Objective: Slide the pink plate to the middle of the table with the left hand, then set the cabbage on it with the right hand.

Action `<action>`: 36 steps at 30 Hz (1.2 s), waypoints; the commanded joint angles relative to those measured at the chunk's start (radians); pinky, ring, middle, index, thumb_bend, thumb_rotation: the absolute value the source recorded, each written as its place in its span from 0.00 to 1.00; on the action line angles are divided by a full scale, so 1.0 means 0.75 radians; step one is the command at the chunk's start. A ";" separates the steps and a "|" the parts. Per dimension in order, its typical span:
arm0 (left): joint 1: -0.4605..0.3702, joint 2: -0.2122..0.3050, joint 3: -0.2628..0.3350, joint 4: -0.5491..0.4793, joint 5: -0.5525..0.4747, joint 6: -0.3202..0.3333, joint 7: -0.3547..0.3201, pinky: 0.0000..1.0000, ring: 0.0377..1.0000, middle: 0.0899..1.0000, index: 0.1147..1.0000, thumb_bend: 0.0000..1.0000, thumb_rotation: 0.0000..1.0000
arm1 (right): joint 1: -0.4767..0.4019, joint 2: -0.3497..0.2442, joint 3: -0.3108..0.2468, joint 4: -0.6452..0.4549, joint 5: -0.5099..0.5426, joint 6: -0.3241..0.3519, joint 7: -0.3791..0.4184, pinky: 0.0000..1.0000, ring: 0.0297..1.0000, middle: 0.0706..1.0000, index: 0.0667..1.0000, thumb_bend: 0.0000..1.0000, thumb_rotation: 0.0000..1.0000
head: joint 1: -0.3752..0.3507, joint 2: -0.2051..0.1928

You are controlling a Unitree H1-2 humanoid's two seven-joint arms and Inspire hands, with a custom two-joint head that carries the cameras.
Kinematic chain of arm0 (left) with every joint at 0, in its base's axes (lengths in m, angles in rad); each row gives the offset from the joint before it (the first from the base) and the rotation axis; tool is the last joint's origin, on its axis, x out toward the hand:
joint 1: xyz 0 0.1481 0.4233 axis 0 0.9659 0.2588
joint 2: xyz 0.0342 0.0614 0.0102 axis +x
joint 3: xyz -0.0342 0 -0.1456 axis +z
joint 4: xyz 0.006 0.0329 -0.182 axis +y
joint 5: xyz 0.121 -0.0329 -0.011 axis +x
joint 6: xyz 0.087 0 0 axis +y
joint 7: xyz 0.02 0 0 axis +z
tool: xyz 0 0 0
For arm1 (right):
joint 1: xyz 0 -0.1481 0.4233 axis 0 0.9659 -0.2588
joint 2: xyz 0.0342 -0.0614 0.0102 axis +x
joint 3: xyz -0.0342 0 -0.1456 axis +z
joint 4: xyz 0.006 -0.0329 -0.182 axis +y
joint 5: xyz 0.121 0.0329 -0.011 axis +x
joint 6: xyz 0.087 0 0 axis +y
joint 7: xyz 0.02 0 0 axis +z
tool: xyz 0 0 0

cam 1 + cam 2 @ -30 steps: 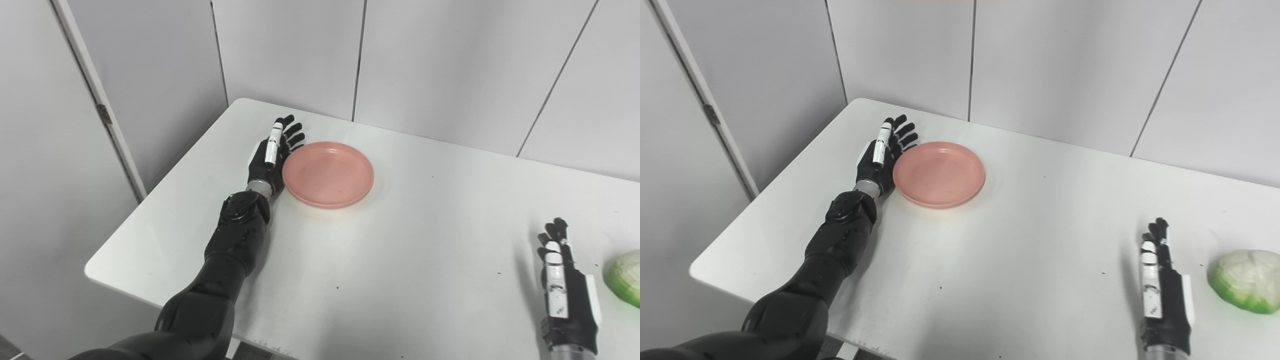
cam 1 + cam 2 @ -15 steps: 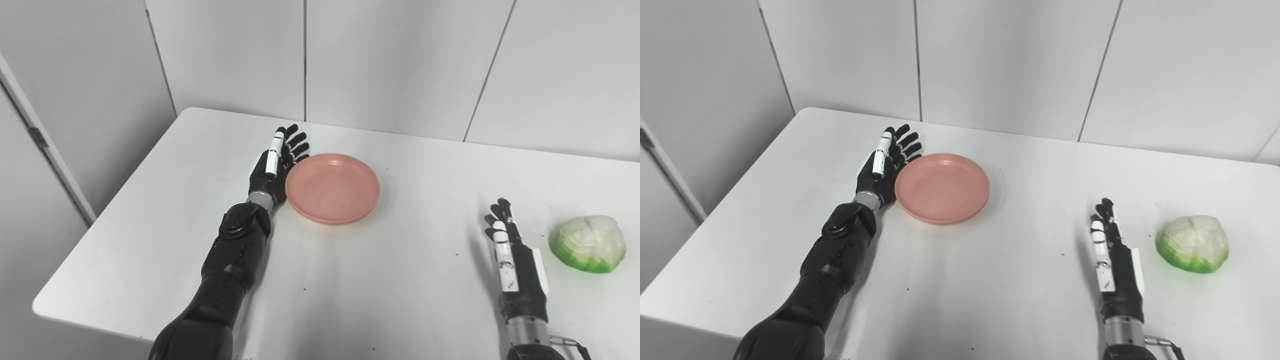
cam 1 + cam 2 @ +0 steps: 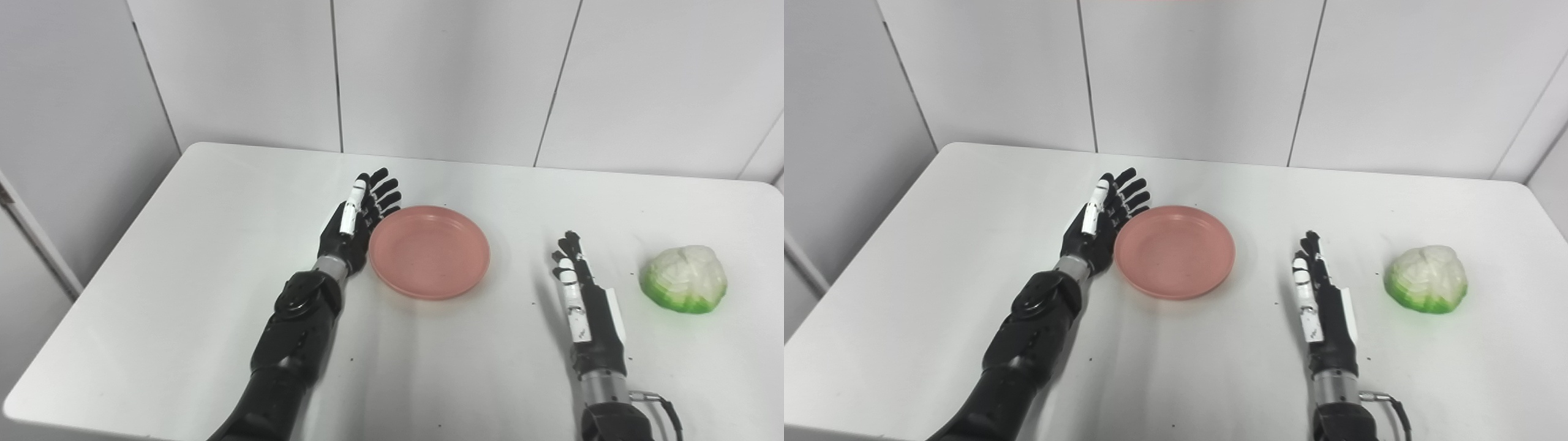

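From the left eye view, the plate (image 3: pixel 429 252) lies flat on the tabletop (image 3: pixel 184 263), a little left of its middle and nearer the far edge than the near one. The left hand (image 3: pixel 355 223) stands on its edge just beside the plate's left rim, palm turned toward it, fingers (image 3: pixel 384 190) stretched out and fanned slightly apart, pointing to the far edge. The heel of the hand looks to be against the rim; the fingertips reach past the plate's far-left curve and hold nothing. The right hand (image 3: pixel 587 300) rests well right of the plate, fingers straight and close together, empty. The cabbage (image 3: pixel 684 287) sits near the tabletop's right edge, apart from that hand, on its right.

From the right eye view, the same layout shows with a clearer gap. The plate (image 3: pixel 1175 251) sits between the two hands. The left hand (image 3: pixel 1098 226) flanks its left rim with fingers (image 3: pixel 1133 187) spread, and whether the palm truly touches the rim I cannot tell. The right hand (image 3: pixel 1323 306) lies between plate and cabbage (image 3: pixel 1426 279), touching neither, fingers extended side by side.
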 commanded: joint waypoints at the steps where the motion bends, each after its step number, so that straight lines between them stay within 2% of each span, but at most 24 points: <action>1: 0.061 -0.023 -0.018 0.030 0.022 0.092 -0.003 0.86 0.88 0.89 0.87 0.39 1.00 | 0.058 0.036 0.018 0.039 -0.010 0.007 -0.023 0.94 0.93 0.95 0.96 0.18 1.00 | -0.025 -0.002; 11: 0.127 -0.032 -0.056 -0.063 0.024 0.120 -0.016 0.86 0.88 0.88 0.86 0.39 1.00 | 0.055 0.065 0.018 0.039 -0.022 0.020 -0.034 0.95 0.93 0.95 0.96 0.16 1.00 | -0.117 -0.009; 25: 0.140 -0.027 -0.048 -0.005 0.007 0.106 -0.065 0.88 0.89 0.89 0.88 0.40 1.00 | 0.030 0.061 -0.005 0.051 -0.037 -0.001 -0.076 0.93 0.92 0.94 0.95 0.13 1.00 | -0.219 -0.026; 28: 0.134 -0.026 -0.042 0.010 0.008 0.098 -0.070 0.88 0.89 0.89 0.88 0.40 1.00 | 0.019 0.062 -0.016 0.040 -0.041 -0.013 -0.090 0.92 0.93 0.94 0.95 0.15 1.00 | -0.219 -0.026; 29: 0.131 -0.025 -0.039 0.019 0.007 0.093 -0.073 0.88 0.89 0.89 0.88 0.40 1.00 | 0.013 0.060 -0.021 0.024 -0.041 -0.005 -0.094 0.92 0.94 0.94 0.95 0.15 1.00 | -0.261 -0.035; 33: 0.126 -0.022 -0.021 0.043 -0.001 0.082 -0.084 0.88 0.89 0.88 0.87 0.41 1.00 | -0.009 0.047 -0.026 -0.037 -0.066 0.010 -0.116 0.93 0.94 0.95 0.96 0.17 1.00 | -0.316 -0.046; 36: 0.121 -0.015 -0.005 0.066 -0.003 0.067 -0.094 0.88 0.88 0.88 0.87 0.41 1.00 | -0.041 0.032 -0.021 -0.069 -0.122 -0.001 -0.138 0.93 0.94 0.94 0.96 0.24 1.00 | -0.372 -0.065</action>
